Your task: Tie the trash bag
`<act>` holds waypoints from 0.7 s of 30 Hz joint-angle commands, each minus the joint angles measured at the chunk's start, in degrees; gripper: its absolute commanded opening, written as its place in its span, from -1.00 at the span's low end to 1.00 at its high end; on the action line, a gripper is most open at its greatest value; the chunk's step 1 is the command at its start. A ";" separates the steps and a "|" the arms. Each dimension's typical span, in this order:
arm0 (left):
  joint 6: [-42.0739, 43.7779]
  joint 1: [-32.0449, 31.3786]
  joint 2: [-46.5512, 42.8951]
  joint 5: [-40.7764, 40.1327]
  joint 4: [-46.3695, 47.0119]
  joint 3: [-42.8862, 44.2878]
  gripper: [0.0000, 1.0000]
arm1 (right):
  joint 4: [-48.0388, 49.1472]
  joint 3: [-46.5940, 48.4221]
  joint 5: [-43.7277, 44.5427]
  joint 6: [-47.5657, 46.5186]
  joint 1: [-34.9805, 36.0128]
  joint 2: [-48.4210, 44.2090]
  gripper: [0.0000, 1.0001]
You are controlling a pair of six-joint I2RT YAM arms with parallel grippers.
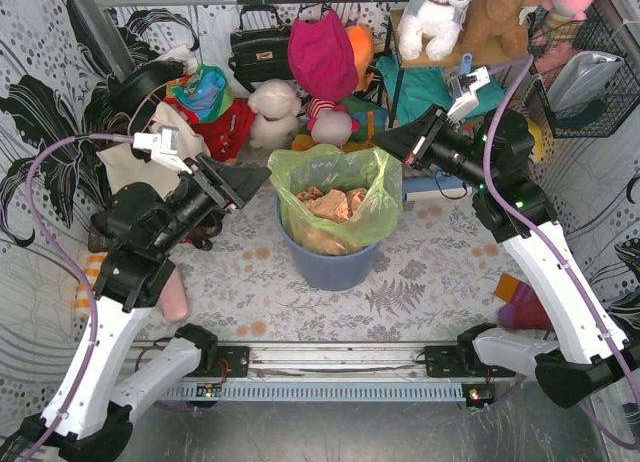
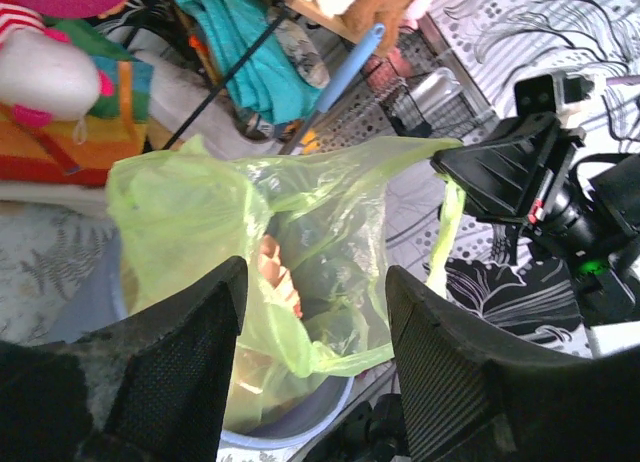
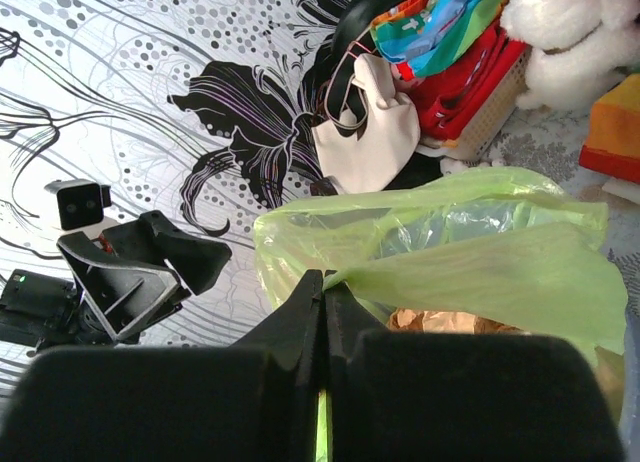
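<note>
The light-green translucent plastic trash bag (image 1: 375,197), crumpled tan paper (image 1: 330,204) inside, sits in round blue bin (image 1: 330,262) on floral tablecloth (image 1: 420,282); plush toys (image 1: 275,112) behind. My left gripper (image 1: 255,182): fingers wide apart, beside bag's left rim, holding nothing. Right gripper (image 1: 380,142): pinched tight on right rim.

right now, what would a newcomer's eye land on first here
The light-green trash bag, stuffed with tan paper, sits in a blue bin at centre. The right arm has its jaws pinched shut on the bag's rim, while the left arm holds its jaws open at the opposite side. Soft toys crowd the back.
</note>
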 commanded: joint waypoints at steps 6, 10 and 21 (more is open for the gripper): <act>0.81 -0.23 -2.66 -5.90 -0.77 -3.05 0.48 | -0.49 -1.74 0.80 -1.73 -0.01 -2.19 -1.00; 1.10 -0.02 0.62 -0.68 4.40 -4.60 0.56 | -0.52 -2.38 1.10 -1.66 0.01 -2.35 -1.00; -5.68 3.62 10.25 18.79 19.73 -3.99 0.56 | -0.20 -2.09 1.92 -1.95 0.01 -2.67 -1.00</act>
